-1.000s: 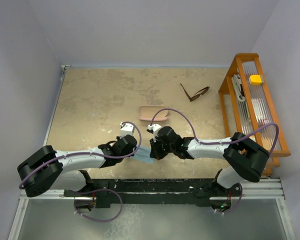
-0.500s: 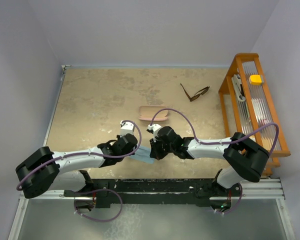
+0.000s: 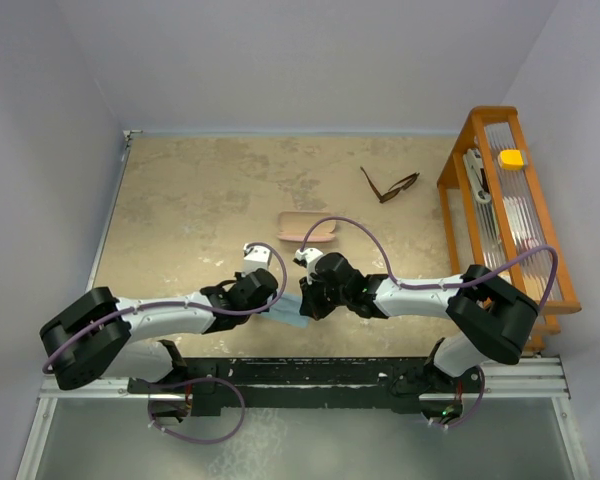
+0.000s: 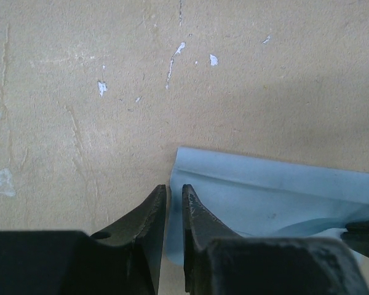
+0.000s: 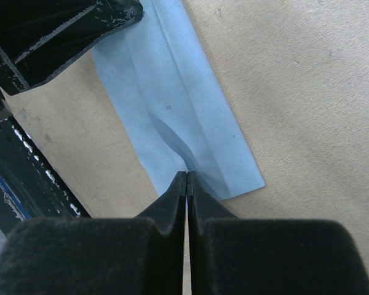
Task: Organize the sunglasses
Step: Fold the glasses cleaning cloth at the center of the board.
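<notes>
The sunglasses (image 3: 390,186), thin dark brown frame with temple arms spread, lie at the far right of the table, away from both grippers. A light blue cloth (image 3: 290,314) lies folded near the front edge. My left gripper (image 3: 272,304) is at the cloth's left edge; in the left wrist view its jaws (image 4: 175,188) stand a narrow gap apart over the edge of the cloth (image 4: 270,196). My right gripper (image 3: 303,304) is shut on the cloth's other end, and the right wrist view (image 5: 187,174) shows the cloth (image 5: 172,104) puckered at the tips.
A pink oblong case (image 3: 308,227) lies just beyond the grippers at mid-table. An orange wooden rack (image 3: 458,165) stands along the right edge and holds a yellow item (image 3: 512,158). The black base rail (image 3: 310,372) runs just in front of the cloth.
The left arm's elbow shifted slightly right. Both grippers and the cloth stay in the same place.
</notes>
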